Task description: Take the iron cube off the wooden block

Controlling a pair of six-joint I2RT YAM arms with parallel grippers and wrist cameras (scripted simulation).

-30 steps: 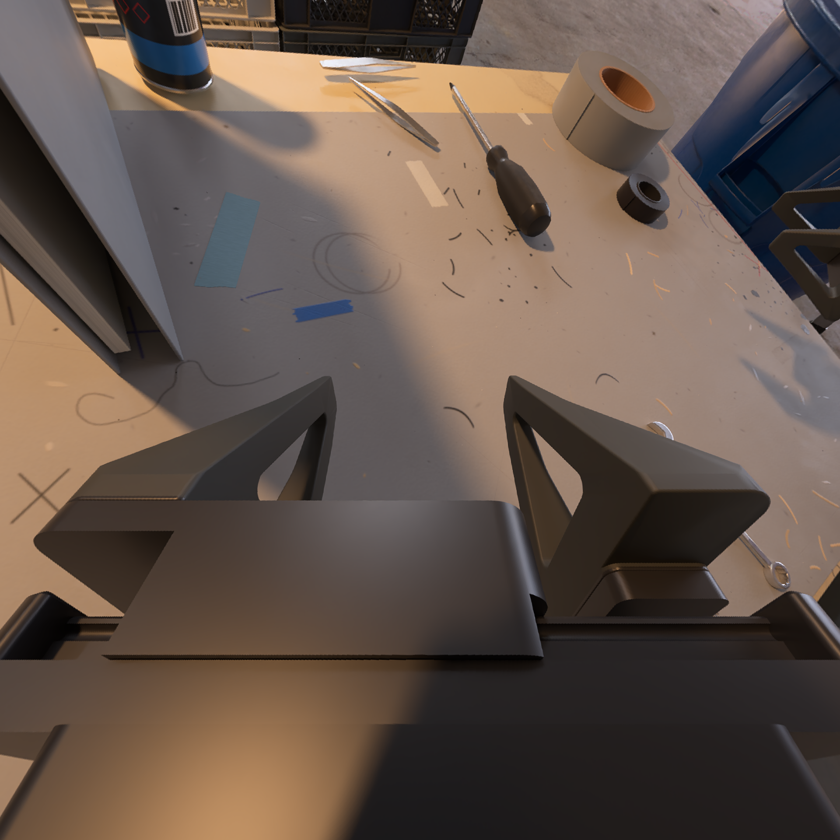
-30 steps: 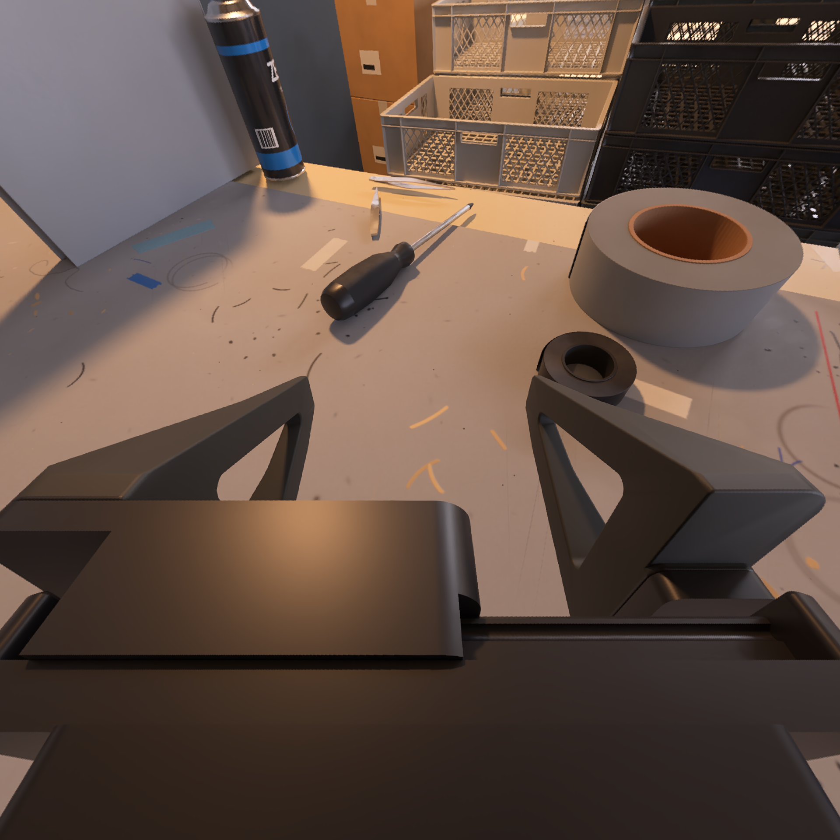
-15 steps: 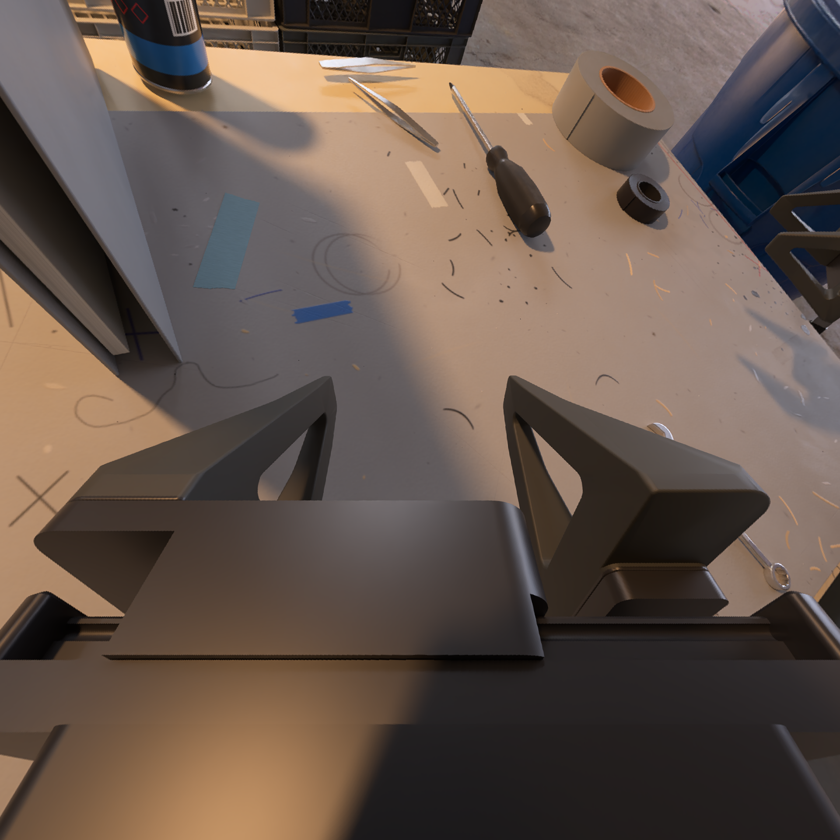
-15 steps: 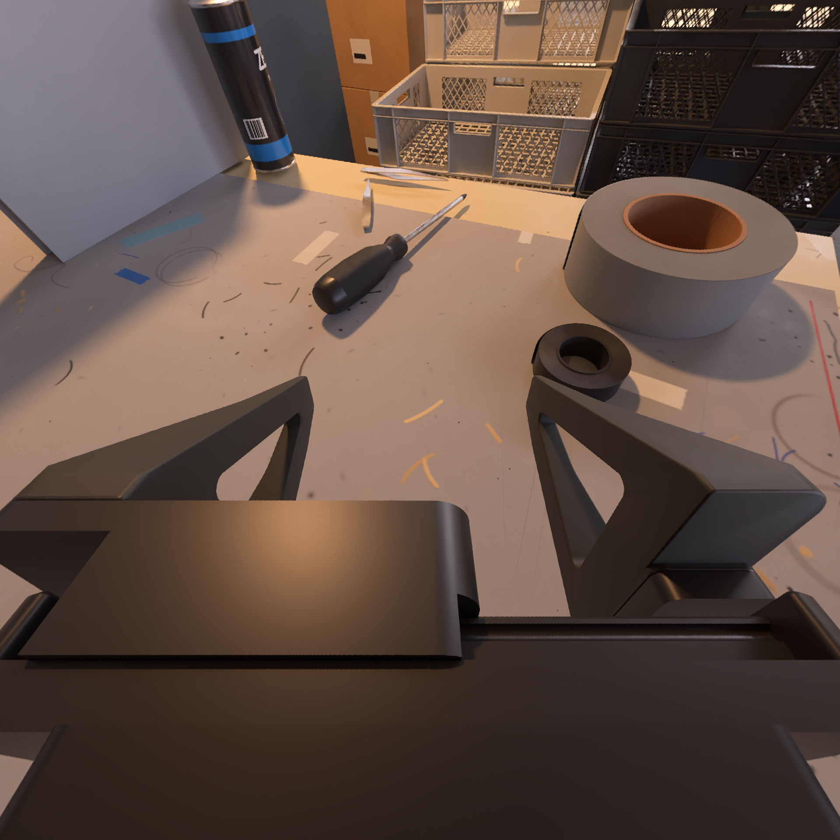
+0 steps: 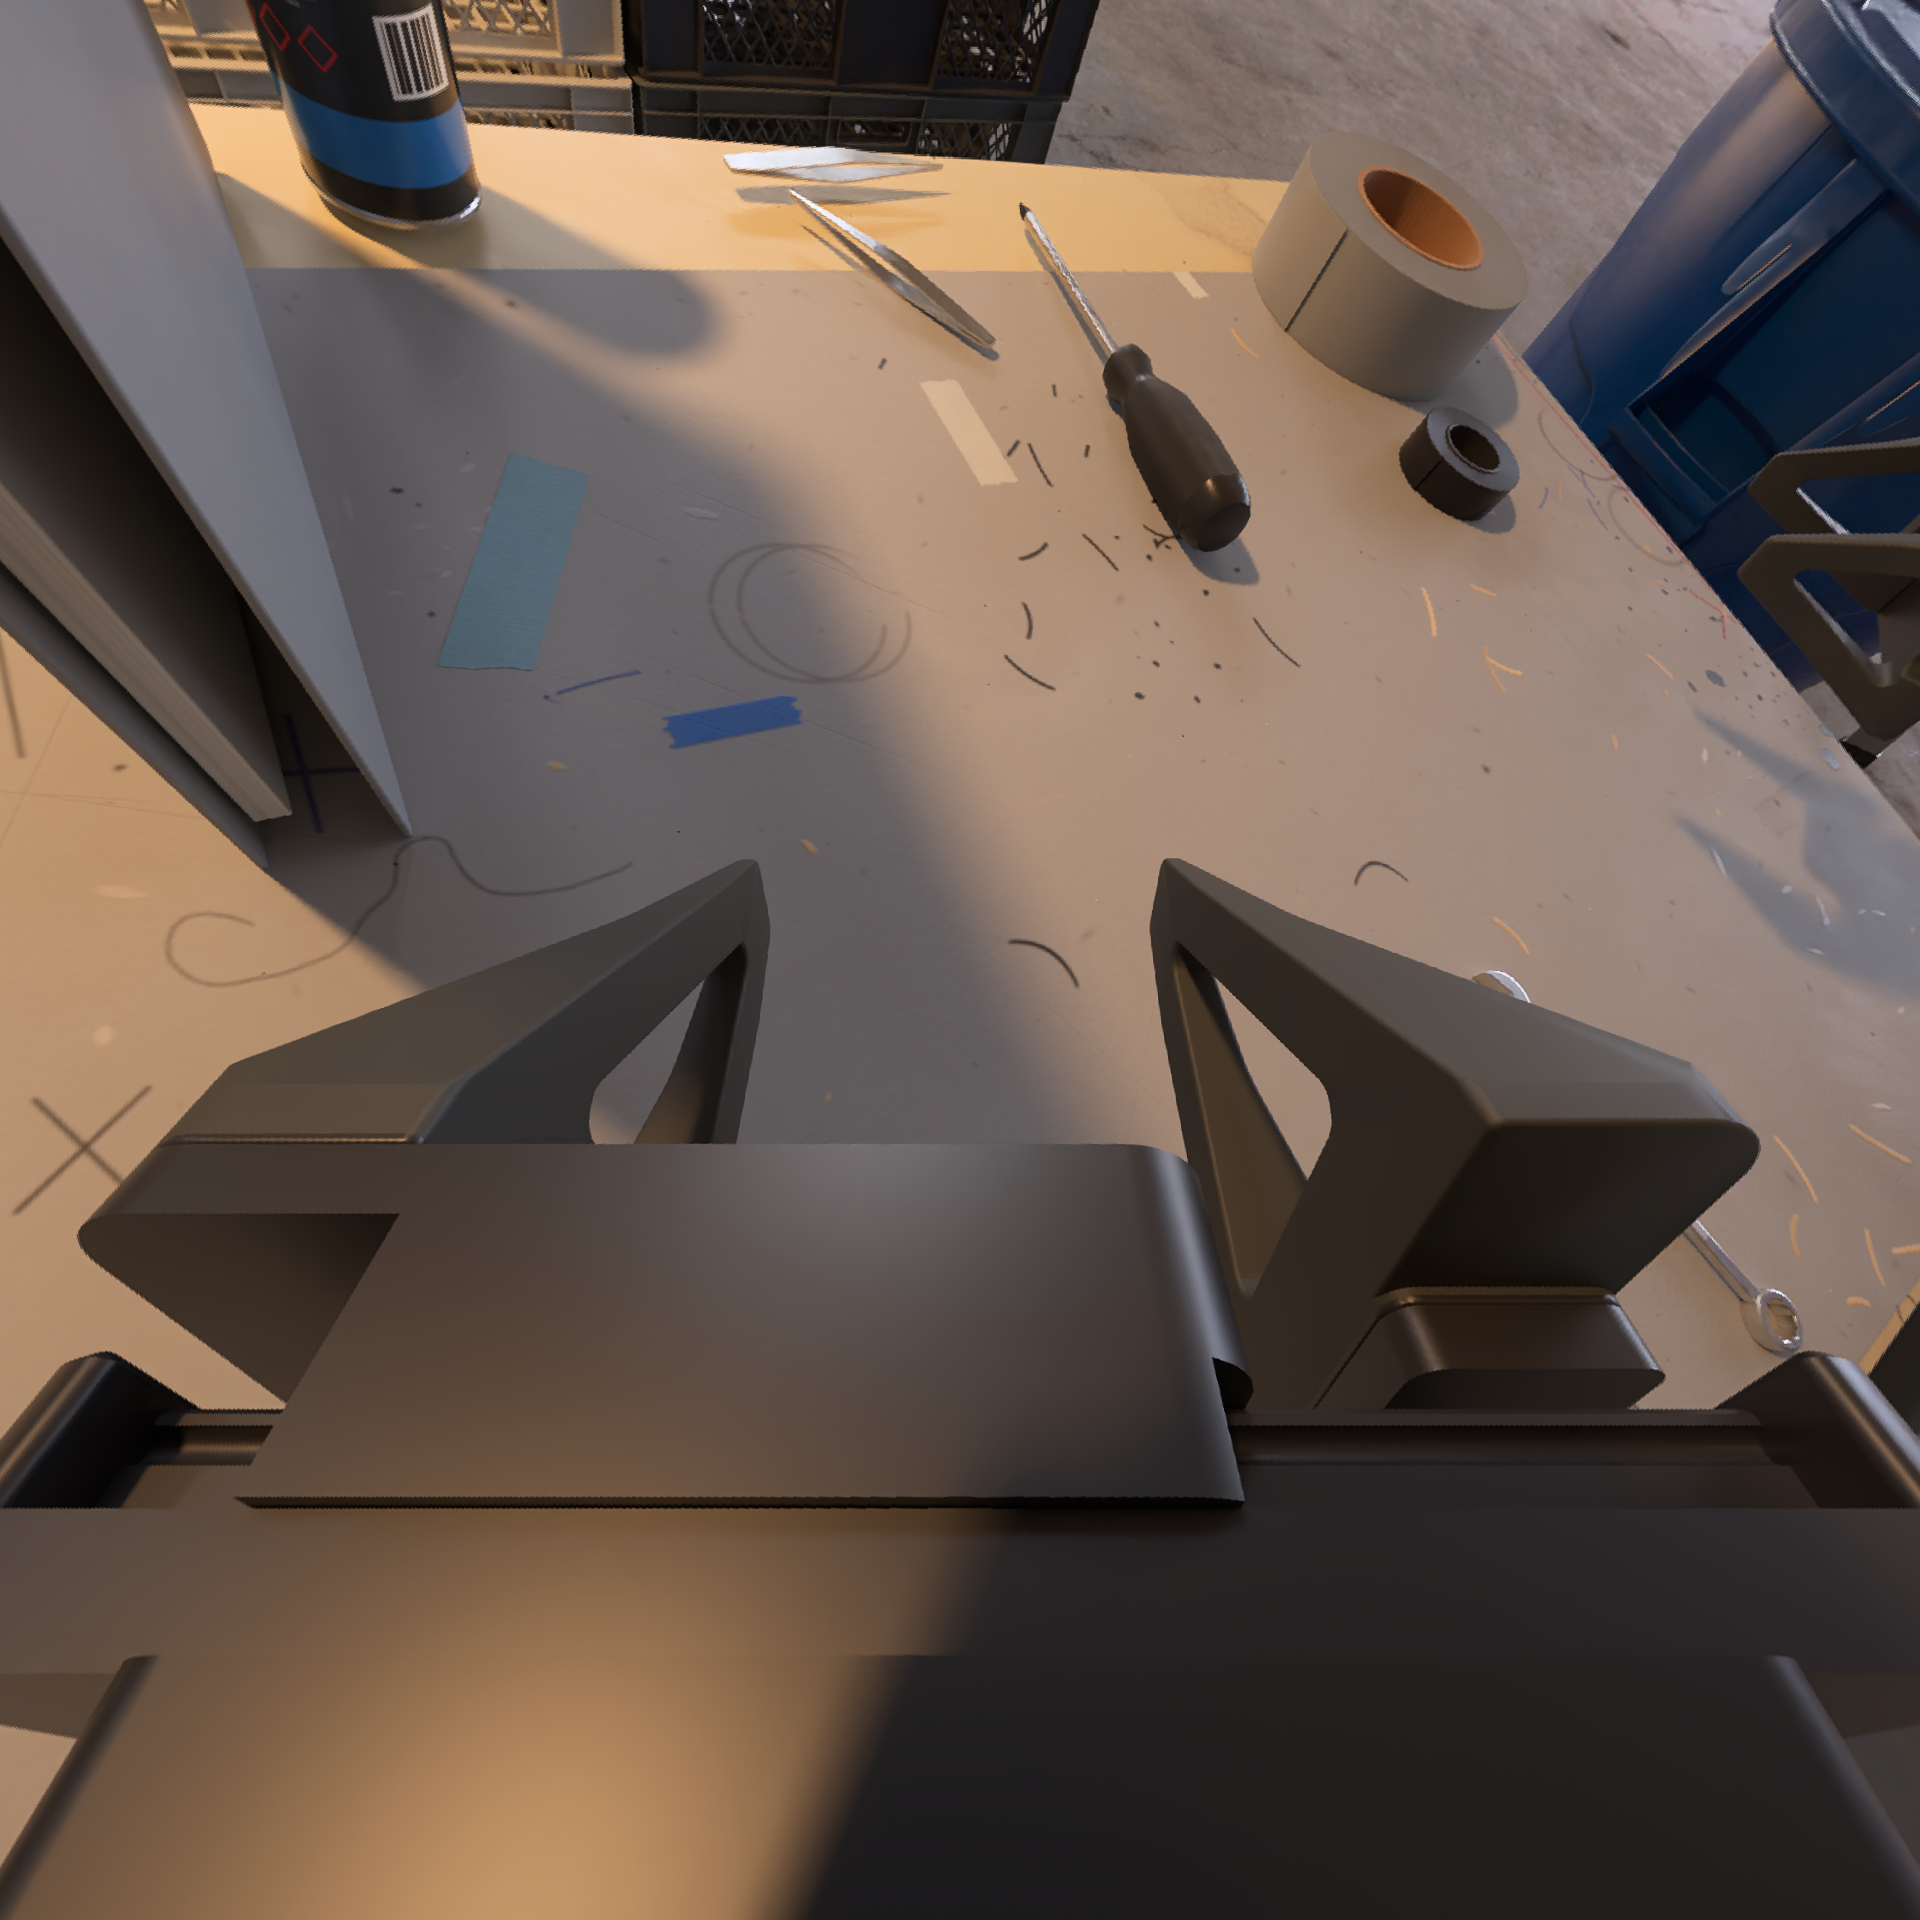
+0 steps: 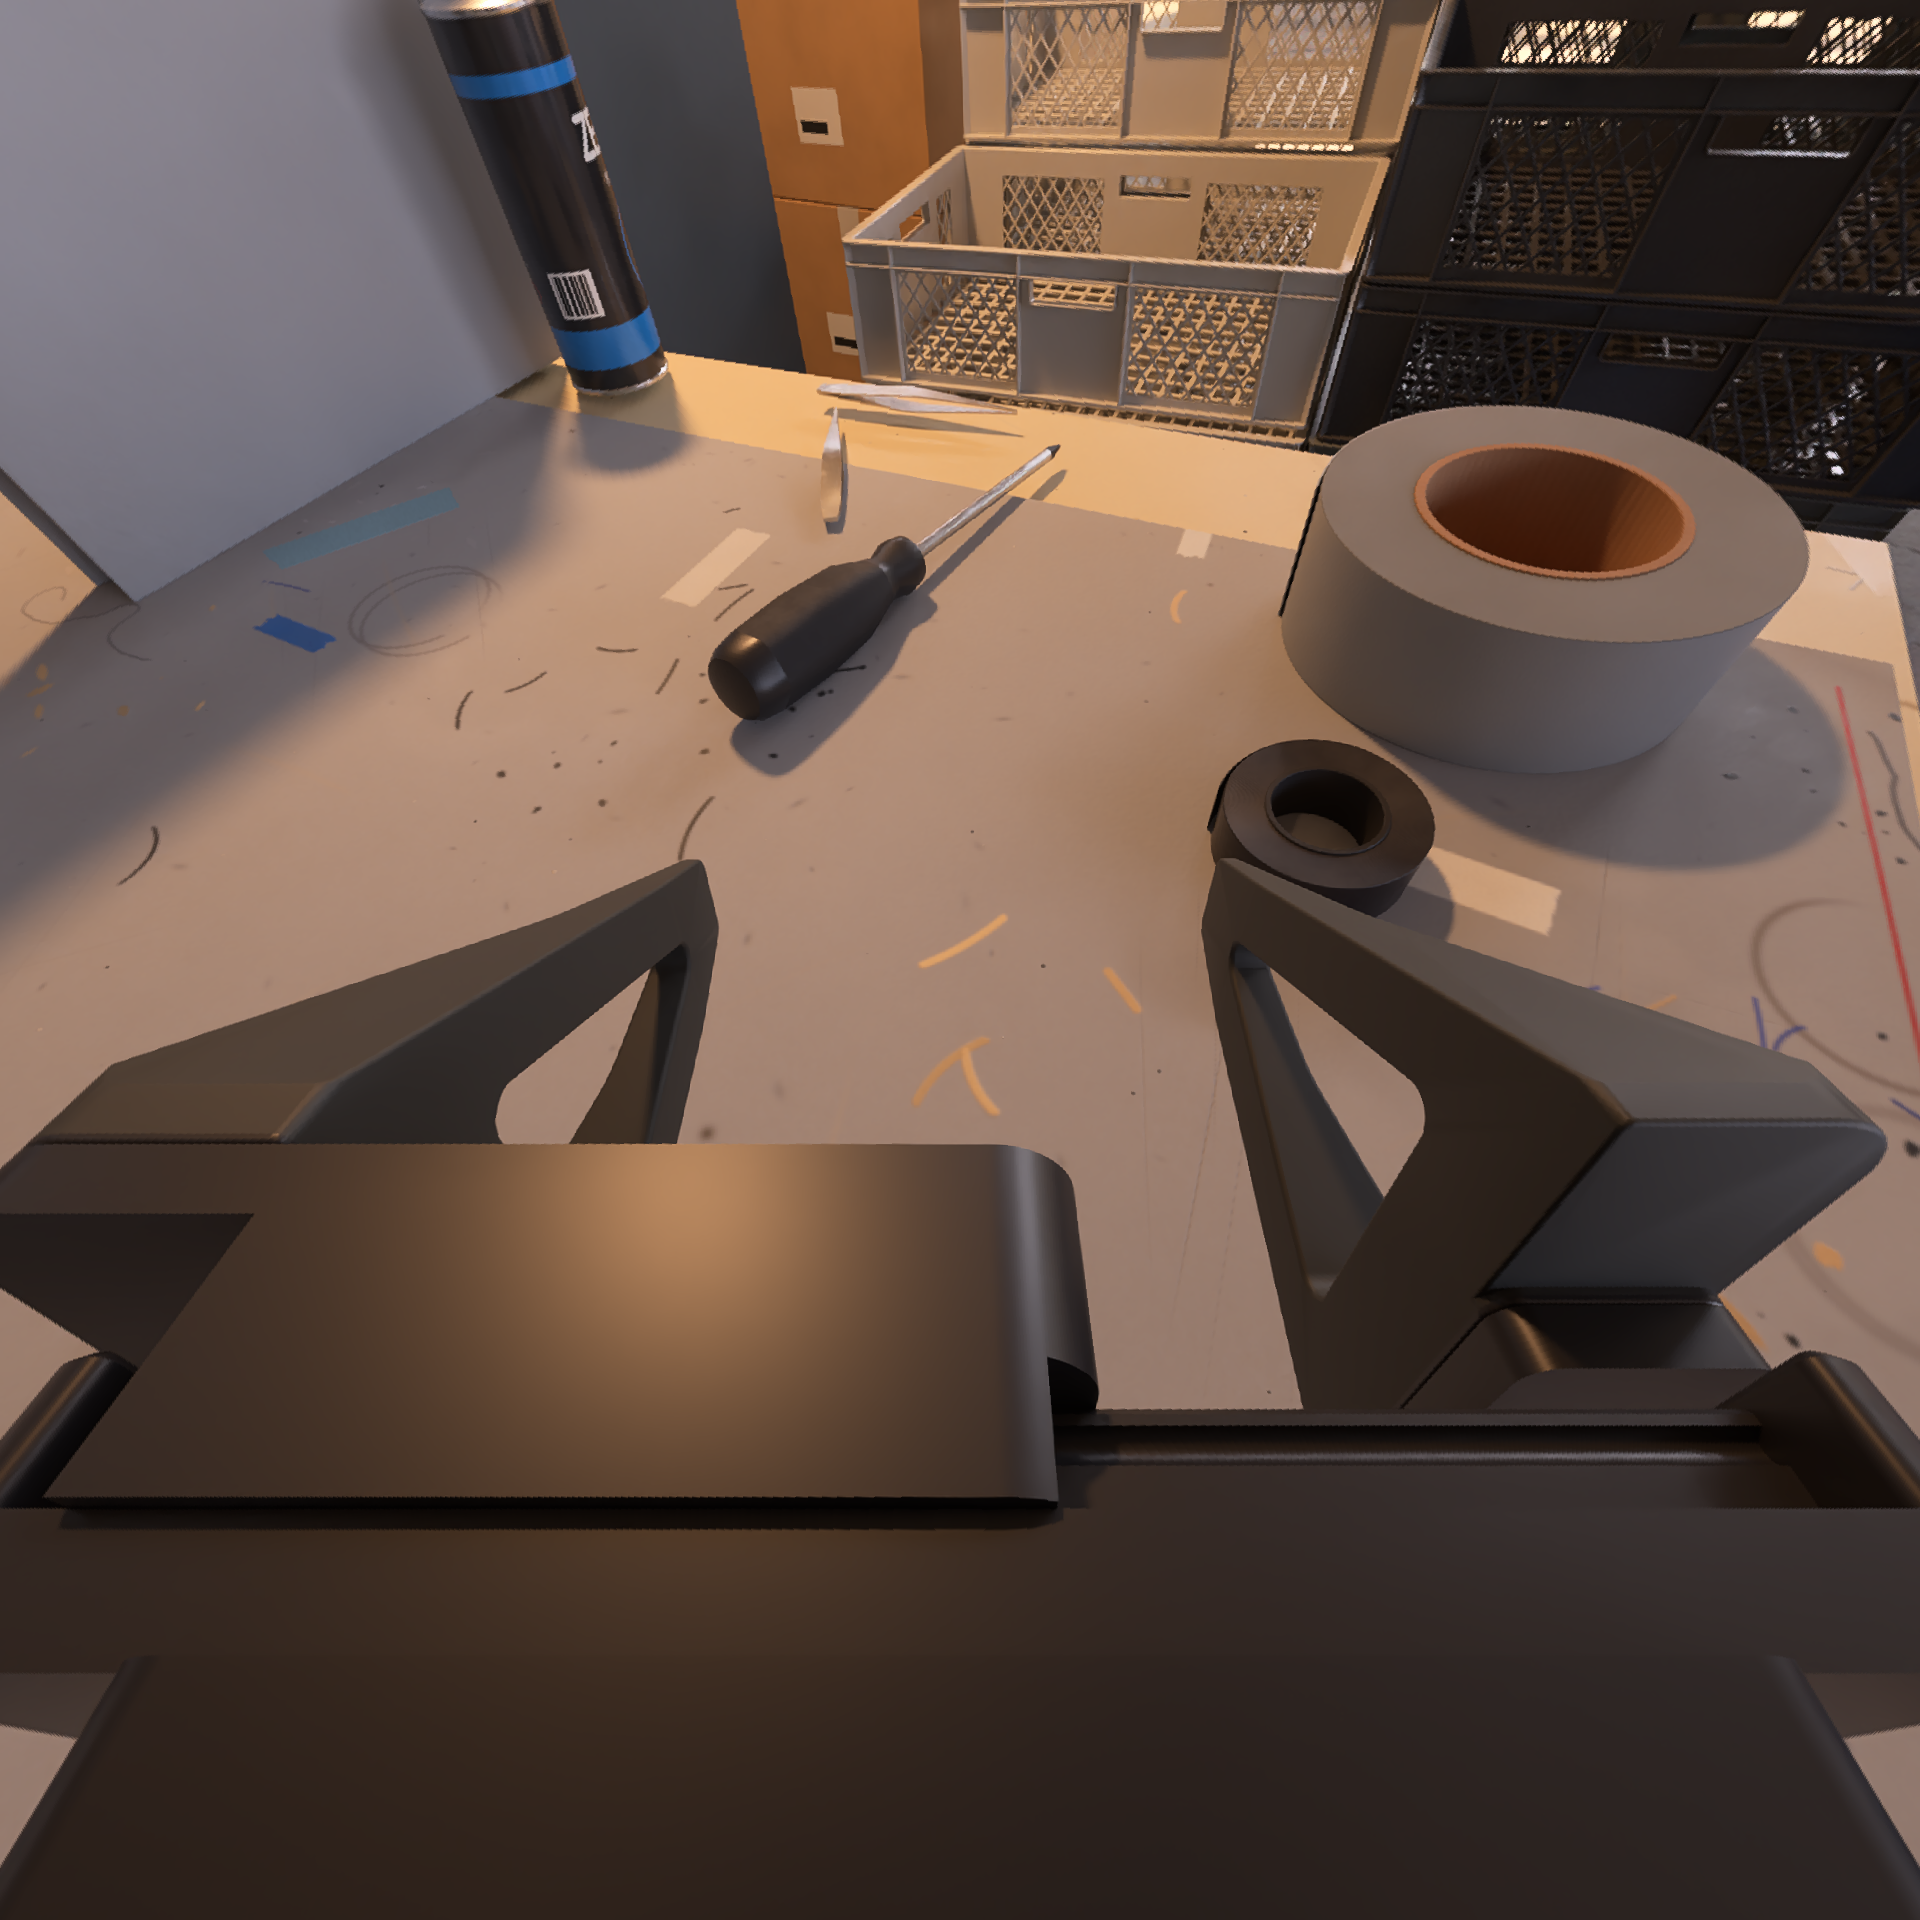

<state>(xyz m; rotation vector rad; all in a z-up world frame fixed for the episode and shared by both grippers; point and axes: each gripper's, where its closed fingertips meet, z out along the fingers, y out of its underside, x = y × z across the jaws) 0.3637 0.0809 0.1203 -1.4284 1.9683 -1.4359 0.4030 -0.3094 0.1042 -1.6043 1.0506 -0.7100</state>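
Left gripper: fingers spread wide, nothing between them, over bare bench.
Right gripper: fingers spread wide, nothing held; also seen at the right edge of the left wrist view, well apart from the left one.
Iron cube, wooden block: neither shows in either view; place cannot be told.
Bench top: pale, scuffed, strewn with shavings, pencil circles and tape scraps; half in shadow, half in warm light.
Screwdriver: black handle, lying flat, ahead of the right fingers and a little left.
Small black roll: just beyond the right gripper's right fingertip.
Large grey tape roll: farther ahead, right of the fingers.
Tweezers: far ahead of the left fingers.
Spray can: upright, far left ahead, beside a grey panel.
Spanner: flat, right of the left gripper's right finger.
Room: grey and black crates and cardboard boxes behind the bench; blue bin at its right.
Change: right wrist view has shifted, everything now lying slightly higher and a little to the left; left wrist view is unchanged.
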